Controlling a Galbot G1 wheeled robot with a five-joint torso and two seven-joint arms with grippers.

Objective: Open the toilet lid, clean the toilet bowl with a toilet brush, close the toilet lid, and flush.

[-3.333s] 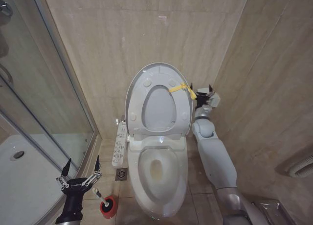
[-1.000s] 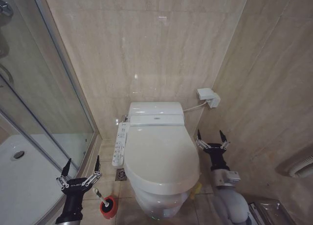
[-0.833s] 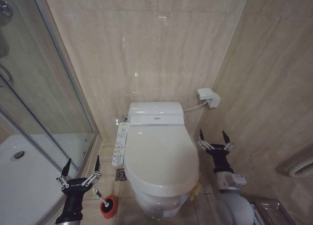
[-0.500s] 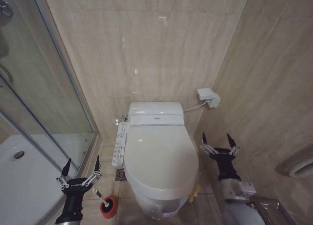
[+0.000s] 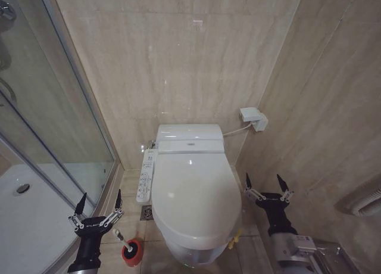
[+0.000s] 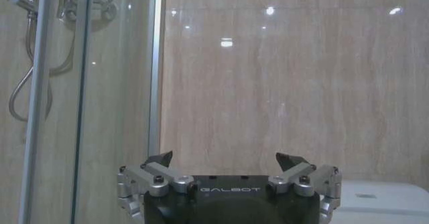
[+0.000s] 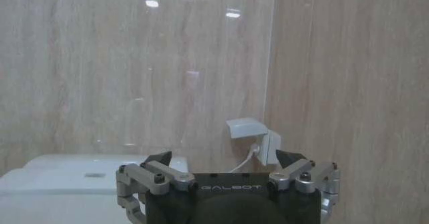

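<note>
Lying shut over the toilet bowl [image 5: 196, 255] now, the toilet lid [image 5: 193, 199] was upright seconds ago, while the right gripper [image 5: 266, 188], jaws wide, has dropped beside it; one toilet brush [image 5: 126, 244] stands under the wide-open left gripper [image 5: 99, 207] by the shower glass [image 5: 53, 119]

My left claw [image 5: 99, 202] is low down on my left side, pointing level forward, with its fingers [image 5: 80, 203] spread wide and nothing in them. My right claw [image 5: 267, 183] is low down on my right side, pointing level forward too, fingers [image 5: 281, 183] wide apart and holding nothing.
</note>
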